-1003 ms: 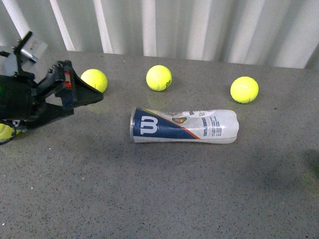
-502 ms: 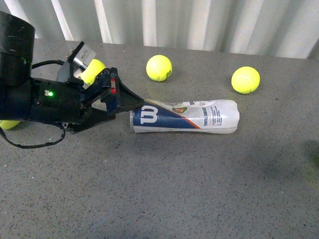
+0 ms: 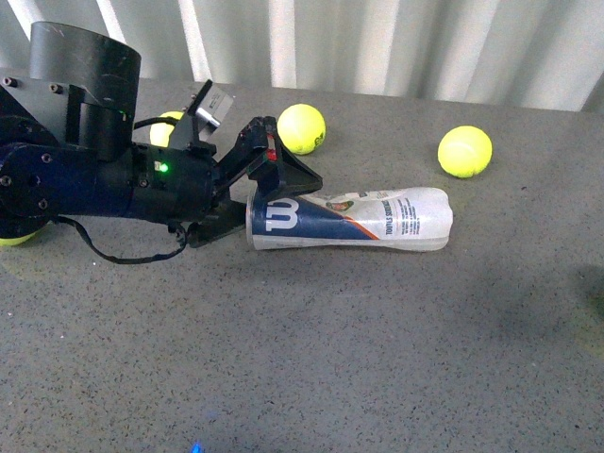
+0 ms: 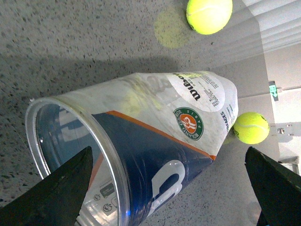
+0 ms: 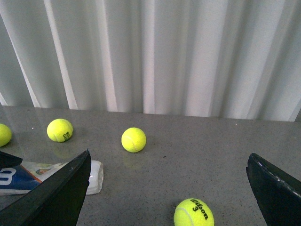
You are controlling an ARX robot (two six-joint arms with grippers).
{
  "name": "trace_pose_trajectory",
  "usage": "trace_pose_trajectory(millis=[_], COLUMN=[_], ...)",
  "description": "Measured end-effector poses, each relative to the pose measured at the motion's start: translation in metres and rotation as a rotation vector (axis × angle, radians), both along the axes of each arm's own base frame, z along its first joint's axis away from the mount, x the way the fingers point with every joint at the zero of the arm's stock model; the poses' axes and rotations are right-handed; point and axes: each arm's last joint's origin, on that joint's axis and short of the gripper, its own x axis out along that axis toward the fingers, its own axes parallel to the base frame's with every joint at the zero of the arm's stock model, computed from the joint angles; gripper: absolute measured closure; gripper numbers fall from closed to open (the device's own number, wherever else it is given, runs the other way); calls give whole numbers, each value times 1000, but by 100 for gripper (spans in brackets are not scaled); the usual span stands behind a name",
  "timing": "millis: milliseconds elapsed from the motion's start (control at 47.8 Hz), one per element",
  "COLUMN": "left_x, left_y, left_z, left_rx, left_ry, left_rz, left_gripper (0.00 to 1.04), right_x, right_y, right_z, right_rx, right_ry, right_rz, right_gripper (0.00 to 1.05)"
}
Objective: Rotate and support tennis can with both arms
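The tennis can lies on its side on the grey bench. Its metal-rimmed mouth faces the left arm and its clear closed base points toward the robot's right. The left end effector is spread wide with one finger on either side of the rim end and is not pinching anything. Whether either finger already touches the wall cannot be told. The right end effector is also spread and empty, well apart from the can's base.

The can looks empty, so it is probably very light. Its thin clear wall appears pinched in at the middle, which suggests it will dent easily. The smooth, round surface is likely to be slippery and to roll on the bench. The metal rim should be the stiffest place to take hold. The closed base looks like the best spot for the other arm's support, with only a gentle squeeze.

In the front view the left arm covers its own lower finger and most of one tennis ball. The right arm is out of that view altogether. From the left wrist, the reflections make it unclear whether a clear lid covers the mouth. The can's underside and any barcode are hidden.
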Motion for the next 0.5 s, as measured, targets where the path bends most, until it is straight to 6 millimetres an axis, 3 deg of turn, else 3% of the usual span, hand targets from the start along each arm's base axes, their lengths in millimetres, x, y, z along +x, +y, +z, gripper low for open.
trace_pose_trajectory(millis=[314, 418, 502], left_x=[-3, -3, -5], left_y=[-16, -17, -17], left_z=[-17, -13, 4], left_rx=[-56, -78, -85], left_ry=[106, 114, 108], left_rz=[2, -6, -17], left_gripper=[68, 87, 101], right_x=[0, 0, 0], right_y=[0, 0, 0], right_z=[0, 0, 0], right_rx=[0, 0, 0], right_ry=[0, 0, 0], right_rz=[0, 0, 0], right_gripper=[7, 7, 7])
